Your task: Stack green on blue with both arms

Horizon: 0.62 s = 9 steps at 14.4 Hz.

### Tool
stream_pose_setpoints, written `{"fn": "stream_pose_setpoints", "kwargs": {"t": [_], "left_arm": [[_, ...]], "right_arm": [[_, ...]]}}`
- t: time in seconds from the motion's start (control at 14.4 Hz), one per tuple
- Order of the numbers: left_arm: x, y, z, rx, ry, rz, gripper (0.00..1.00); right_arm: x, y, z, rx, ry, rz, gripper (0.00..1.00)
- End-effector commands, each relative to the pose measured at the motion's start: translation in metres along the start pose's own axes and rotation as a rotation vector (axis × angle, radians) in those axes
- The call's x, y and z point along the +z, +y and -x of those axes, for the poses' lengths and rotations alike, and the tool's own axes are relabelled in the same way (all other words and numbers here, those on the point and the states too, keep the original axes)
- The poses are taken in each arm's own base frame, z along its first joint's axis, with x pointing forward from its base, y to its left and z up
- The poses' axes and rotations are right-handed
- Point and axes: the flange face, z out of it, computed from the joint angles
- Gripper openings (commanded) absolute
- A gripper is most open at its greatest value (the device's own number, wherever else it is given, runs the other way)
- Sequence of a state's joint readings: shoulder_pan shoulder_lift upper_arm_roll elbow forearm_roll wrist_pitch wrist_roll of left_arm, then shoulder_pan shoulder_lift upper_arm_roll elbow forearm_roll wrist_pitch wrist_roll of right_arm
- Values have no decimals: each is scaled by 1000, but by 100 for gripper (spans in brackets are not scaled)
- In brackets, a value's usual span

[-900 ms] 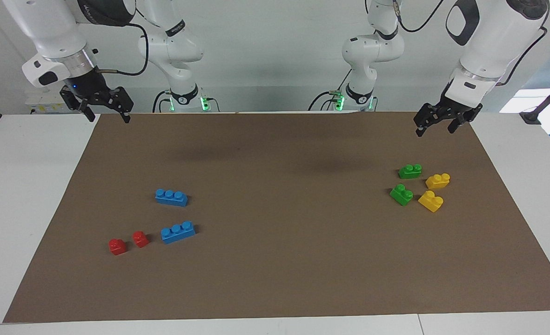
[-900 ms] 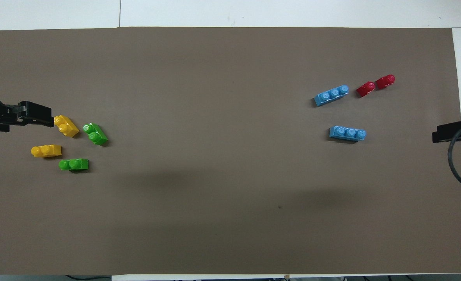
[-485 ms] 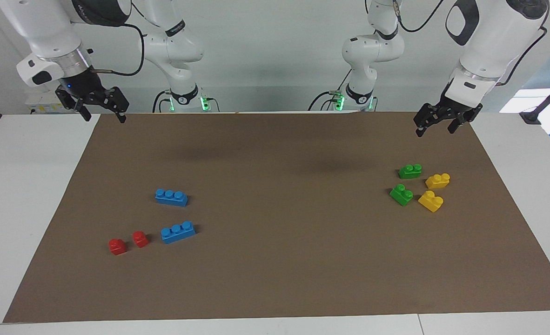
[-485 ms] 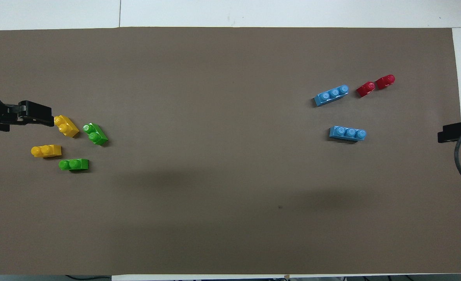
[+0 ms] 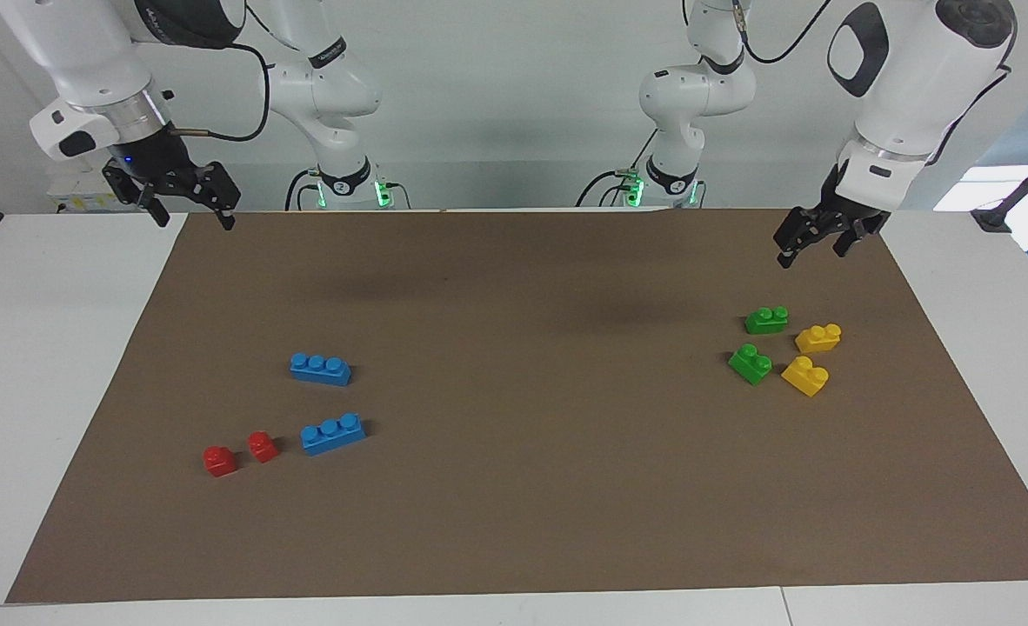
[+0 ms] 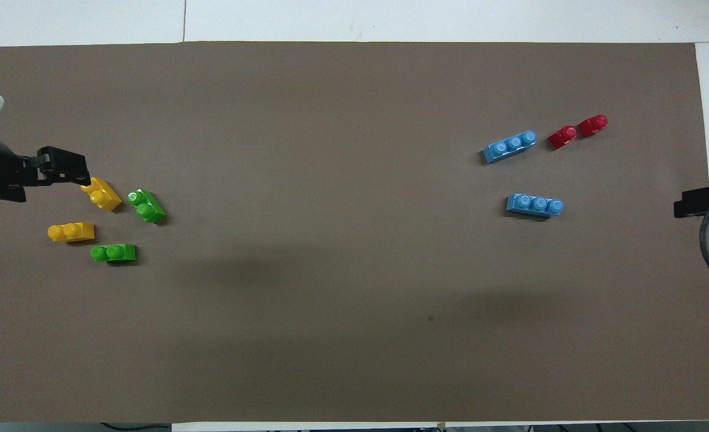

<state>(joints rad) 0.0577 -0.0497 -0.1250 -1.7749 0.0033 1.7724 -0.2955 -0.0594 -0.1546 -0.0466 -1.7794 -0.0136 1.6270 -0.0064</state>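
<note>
Two green bricks lie at the left arm's end of the mat: one (image 5: 766, 320) (image 6: 113, 252) nearer to the robots, the other (image 5: 750, 363) (image 6: 146, 206) farther from them. Two blue bricks lie at the right arm's end: one (image 5: 320, 369) (image 6: 534, 204) nearer to the robots, one (image 5: 332, 433) (image 6: 509, 146) farther. My left gripper (image 5: 811, 250) (image 6: 60, 171) is open and empty, raised over the mat's edge, apart from the green bricks. My right gripper (image 5: 190, 216) (image 6: 699, 201) is open and empty, raised over the mat's edge at its own end.
Two yellow bricks (image 5: 818, 337) (image 5: 805, 376) lie beside the green ones. Two small red bricks (image 5: 219, 460) (image 5: 262, 446) lie beside the farther blue brick. All lie on a brown mat (image 5: 514, 522) on a white table (image 5: 44, 348).
My right gripper drew back a little toward its end of the table, then stopped. My left gripper turned and shifted slightly over the yellow and green bricks. No brick moved.
</note>
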Motion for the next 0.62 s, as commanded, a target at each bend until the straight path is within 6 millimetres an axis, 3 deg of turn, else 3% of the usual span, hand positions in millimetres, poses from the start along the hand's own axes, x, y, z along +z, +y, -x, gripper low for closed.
{"fn": "stream_pose_setpoints", "kwargs": {"t": [0.0, 0.28, 0.55], "left_arm": [[37, -4, 20, -161, 4, 8, 100], [86, -6, 10, -283, -22, 4, 100], [148, -7, 5, -314, -2, 20, 100]], "right_arm": [[0, -1, 7, 18, 15, -20, 100], [-1, -1, 7, 20, 15, -20, 100], [-2, 0, 5, 11, 28, -20, 100]]}}
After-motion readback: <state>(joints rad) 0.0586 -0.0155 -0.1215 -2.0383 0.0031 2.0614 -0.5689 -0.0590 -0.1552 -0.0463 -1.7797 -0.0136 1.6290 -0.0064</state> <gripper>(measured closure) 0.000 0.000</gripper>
